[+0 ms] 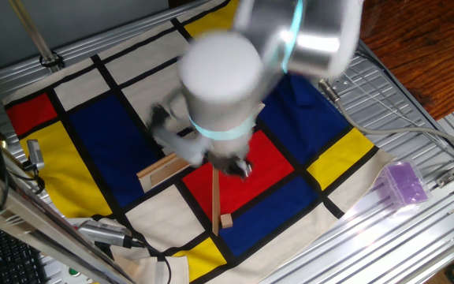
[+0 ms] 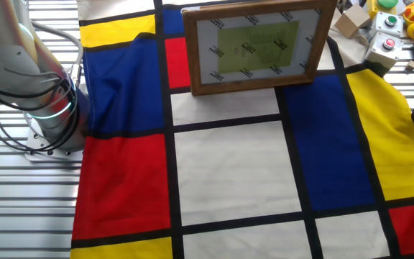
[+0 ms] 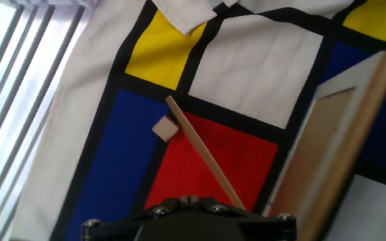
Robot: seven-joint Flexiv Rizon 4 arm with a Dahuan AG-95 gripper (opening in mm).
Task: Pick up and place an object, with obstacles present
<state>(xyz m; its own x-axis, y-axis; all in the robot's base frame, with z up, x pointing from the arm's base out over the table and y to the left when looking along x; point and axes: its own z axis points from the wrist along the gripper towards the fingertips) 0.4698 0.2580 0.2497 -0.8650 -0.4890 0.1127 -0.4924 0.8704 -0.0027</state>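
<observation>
The tiny light-tan block [image 3: 165, 128] lies on the cloth at the blue and red border, touching nothing; it also shows in one fixed view [image 1: 226, 221]. The thin slat [image 3: 203, 152] lies just right of it and runs toward the standing plank [image 3: 334, 147], forming a T [image 1: 215, 197]. The plank [image 1: 161, 170] appears as a framed board in the other fixed view [image 2: 254, 47]. My gripper [image 3: 189, 199] hovers above the red square, short of the block, with its two tips together and nothing between them. It is blurred in one fixed view [image 1: 241, 167].
A purple translucent box [image 1: 401, 183] sits on the metal tabletop beyond the cloth's right corner. The cloth's folded edge [image 3: 189, 17] lies past the block. Cables and tools [image 1: 101, 233] lie at the near left. Buttons and boxes [image 2: 387, 29] stand beside the board.
</observation>
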